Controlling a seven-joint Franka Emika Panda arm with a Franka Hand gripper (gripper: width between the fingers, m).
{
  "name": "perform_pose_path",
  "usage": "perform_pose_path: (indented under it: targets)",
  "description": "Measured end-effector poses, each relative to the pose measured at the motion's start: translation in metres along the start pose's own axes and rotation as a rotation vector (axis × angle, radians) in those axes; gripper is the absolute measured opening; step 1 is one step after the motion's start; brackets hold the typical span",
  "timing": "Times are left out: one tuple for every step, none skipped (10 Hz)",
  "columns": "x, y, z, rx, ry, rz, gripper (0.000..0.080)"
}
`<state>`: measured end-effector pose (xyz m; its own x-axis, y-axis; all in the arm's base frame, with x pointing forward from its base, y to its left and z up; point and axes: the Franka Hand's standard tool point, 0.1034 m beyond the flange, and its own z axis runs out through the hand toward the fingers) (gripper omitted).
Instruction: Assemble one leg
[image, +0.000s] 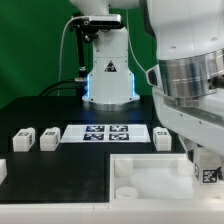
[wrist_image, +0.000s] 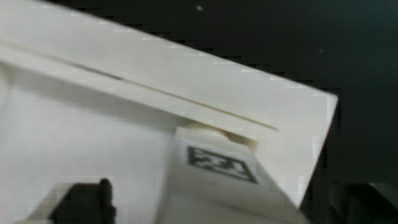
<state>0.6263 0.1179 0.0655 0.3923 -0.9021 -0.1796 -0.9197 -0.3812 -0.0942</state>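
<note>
My gripper (image: 204, 166) is at the exterior view's lower right, over the right corner of the large white tray-shaped part (image: 140, 172). It is open around one leg (image: 208, 176), a small white block with a black-and-white tag. In the wrist view the leg (wrist_image: 224, 165) runs out from between my two dark fingers (wrist_image: 86, 202). Its lower end (wrist_image: 217, 131) is at the tray part's round corner post. Three more legs lie apart: two at the left (image: 22, 140) (image: 48, 138) and one right of the marker board (image: 163, 138).
The marker board (image: 105, 133) lies flat at the middle of the black table. Another white block (image: 2, 170) shows at the left edge. The robot's base (image: 108, 75) stands behind the board. A green wall is at the back.
</note>
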Motion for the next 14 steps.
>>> perform_pose_path:
  targets:
    - [0.0014, 0.0008, 0.0010, -0.001, -0.001, -0.081, 0.0638]
    - [0.0023, 0.0012, 0.0013, -0.002, 0.000, -0.180, 0.0638]
    - [0.0036, 0.0012, 0.0013, -0.005, 0.015, -0.351, 0.0646]
    - [0.0053, 0.0018, 0.0020, -0.010, 0.041, -0.540, 0.0648]
    - [0.0057, 0.0022, 0.0022, -0.019, 0.048, -0.653, 0.0648]
    - [0.0064, 0.0015, 0.0015, -0.039, 0.066, -0.828, 0.0648]
    - [0.0053, -0.0014, 0.0011, -0.046, 0.086, -0.939, 0.0648]
    - [0.0048, -0.0013, 0.0018, -0.036, 0.081, -0.842, 0.0648]
    - [0.0057, -0.0010, 0.0019, -0.037, 0.081, -0.851, 0.0524]
    - [0.0055, -0.0009, 0.0021, -0.037, 0.081, -0.849, 0.0375]
    - [0.0054, -0.0005, 0.0025, -0.031, 0.079, -0.732, 0.0375]
    - [0.0066, 0.0000, 0.0025, -0.027, 0.081, -0.621, 0.0294]
    - [0.0071, 0.0002, 0.0027, -0.025, 0.081, -0.526, 0.0294]
    - [0.0083, 0.0002, 0.0030, -0.022, 0.076, -0.388, 0.0294]
